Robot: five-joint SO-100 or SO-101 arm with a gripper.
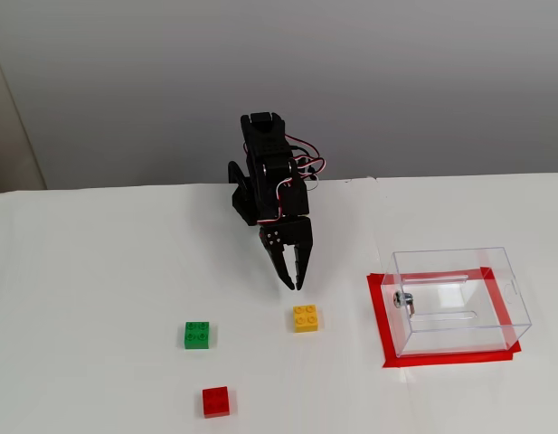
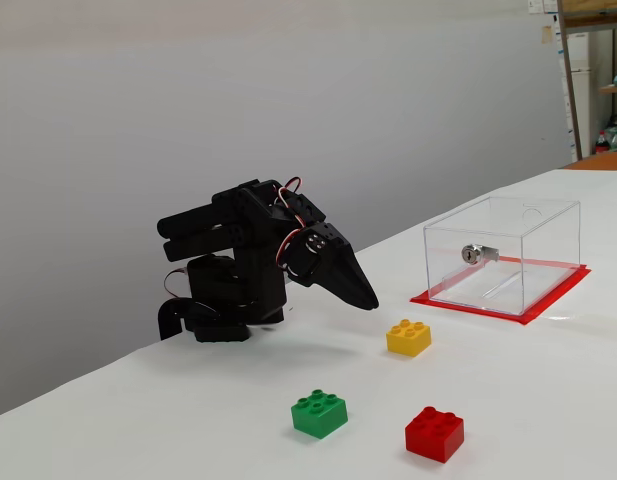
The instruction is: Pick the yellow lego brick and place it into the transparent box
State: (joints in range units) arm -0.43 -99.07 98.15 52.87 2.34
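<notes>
Bare table around the yellow lego brick [image 1: 306, 318], green brick [image 1: 196, 334] and transparent box [image 1: 459, 300] well apart.

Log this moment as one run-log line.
phase: pre-grasp | gripper: shut, empty, above table | yellow lego brick: on table, untouched | transparent box: empty, on red mat

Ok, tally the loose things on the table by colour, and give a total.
Yellow brick: 1
Green brick: 1
Red brick: 1
Clear box: 1
Total: 4
</notes>
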